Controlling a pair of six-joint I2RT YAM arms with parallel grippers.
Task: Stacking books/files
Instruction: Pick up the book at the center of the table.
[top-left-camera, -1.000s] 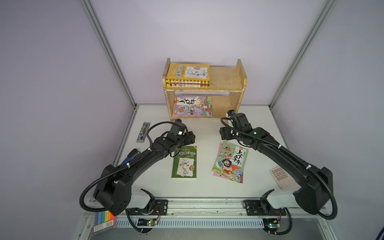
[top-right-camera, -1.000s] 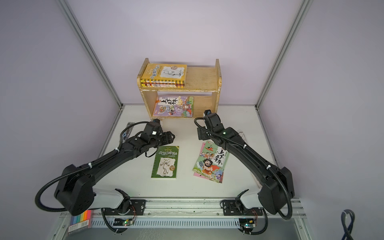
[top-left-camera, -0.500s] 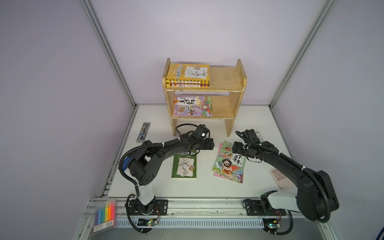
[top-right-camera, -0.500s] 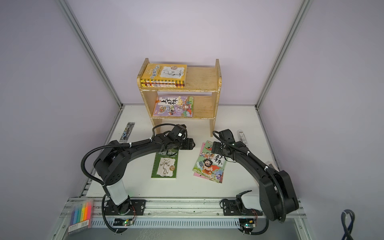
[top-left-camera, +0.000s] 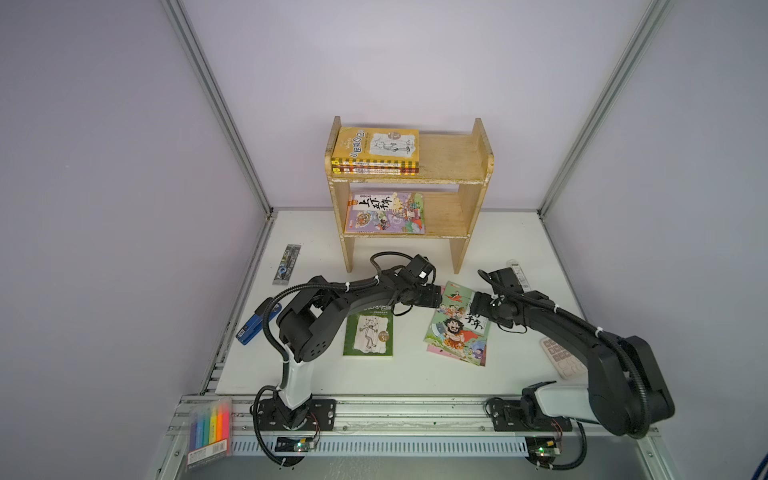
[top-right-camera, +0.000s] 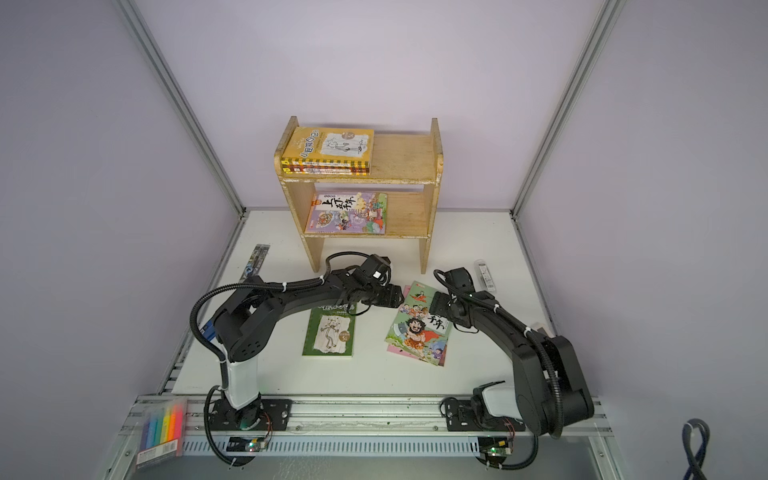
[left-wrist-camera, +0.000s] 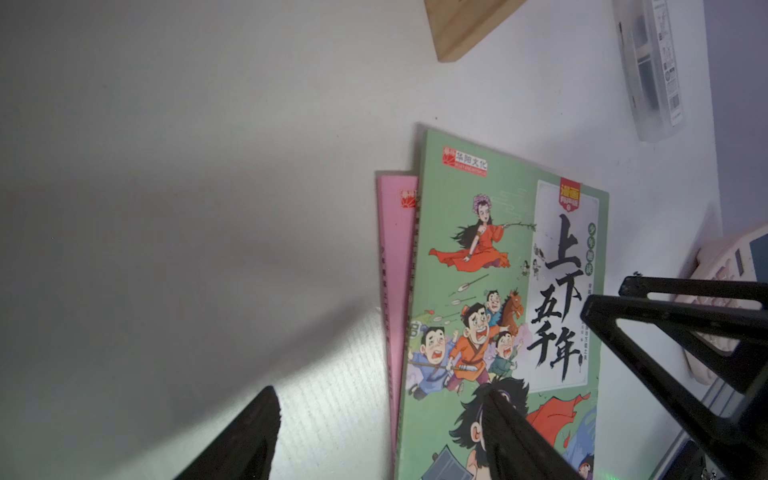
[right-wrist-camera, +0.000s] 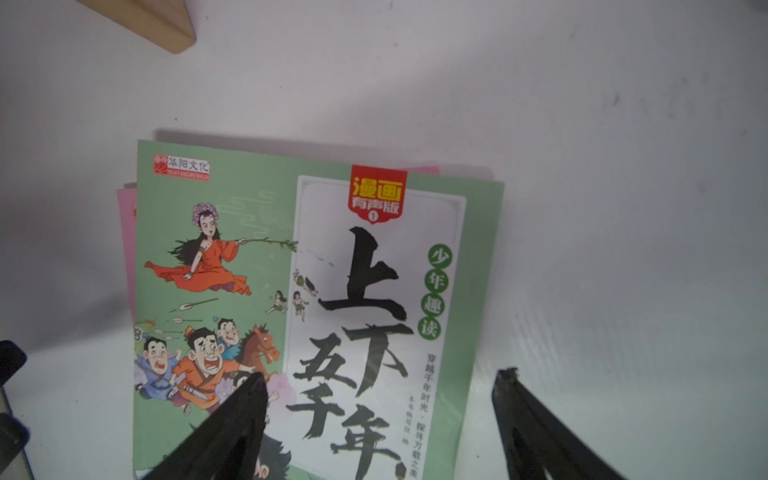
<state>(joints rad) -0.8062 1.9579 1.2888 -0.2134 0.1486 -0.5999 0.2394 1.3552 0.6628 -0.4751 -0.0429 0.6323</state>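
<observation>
Although a yellow-topped stack (top-left-camera: 376, 149) and a purple comic (top-left-camera: 386, 212) are set on the shelf (top-left-camera: 453, 156) in a top view, a green book (top-left-camera: 368, 336) and a green comic (top-left-camera: 454, 332) are left on the desk (top-left-camera: 415, 374). Over that comic, the left end effector (left-wrist-camera: 379, 388) is seen spread and empty in the left wrist view — the right end effector (right-wrist-camera: 381, 374) likewise in the right wrist view.

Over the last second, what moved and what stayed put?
The left tool swung to the robot's right, the right tool drew back toward its base; both now hang open over opposite edges of the green cartoon book. Nothing gripped or released. That book, the pink book under it, the green sketch book and the stacks on the shelf stayed put.
</observation>
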